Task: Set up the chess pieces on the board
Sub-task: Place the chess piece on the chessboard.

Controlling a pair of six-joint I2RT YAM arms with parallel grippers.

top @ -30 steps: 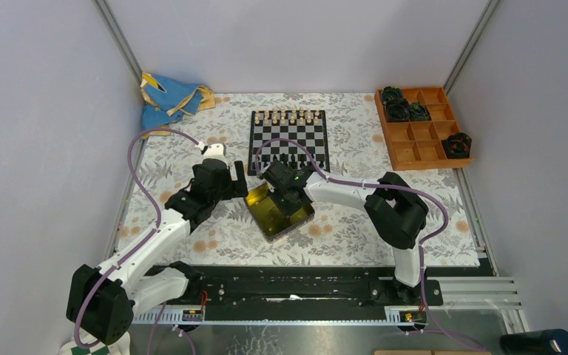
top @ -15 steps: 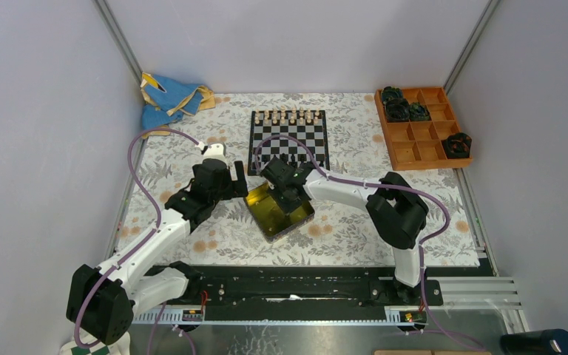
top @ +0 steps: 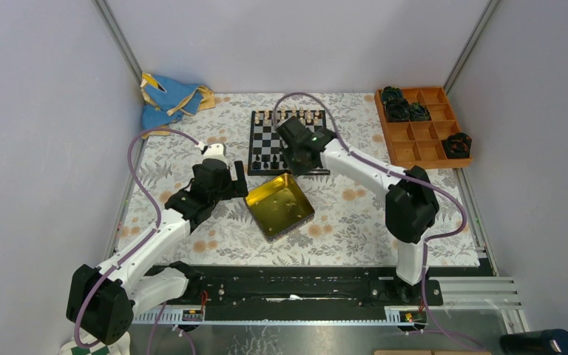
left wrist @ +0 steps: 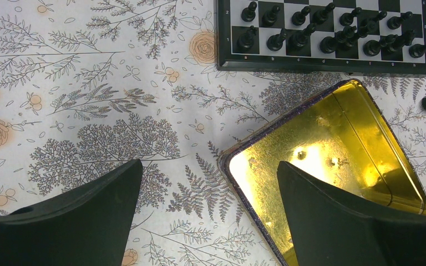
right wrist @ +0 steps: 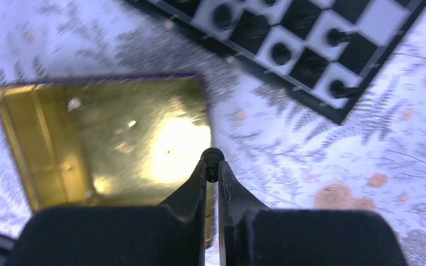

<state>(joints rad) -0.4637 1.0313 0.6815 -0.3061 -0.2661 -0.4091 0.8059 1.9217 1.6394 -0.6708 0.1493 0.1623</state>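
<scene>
Carry step: right pincer (right wrist: 211, 169) nipped shut on a tiny black piece (right wrist: 212, 157), board (right wrist: 360, 52) just ahead of its tips. Next: lower onto a vacant home square, release upright. Left pincer (left wrist: 209, 165) wide open, empty, over the tin (left wrist: 360, 111) edge.

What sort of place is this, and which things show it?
Probably a robot test booth: two arms bolted at the table edge, plain grey walls around it, and a chessboard laid out.
</scene>
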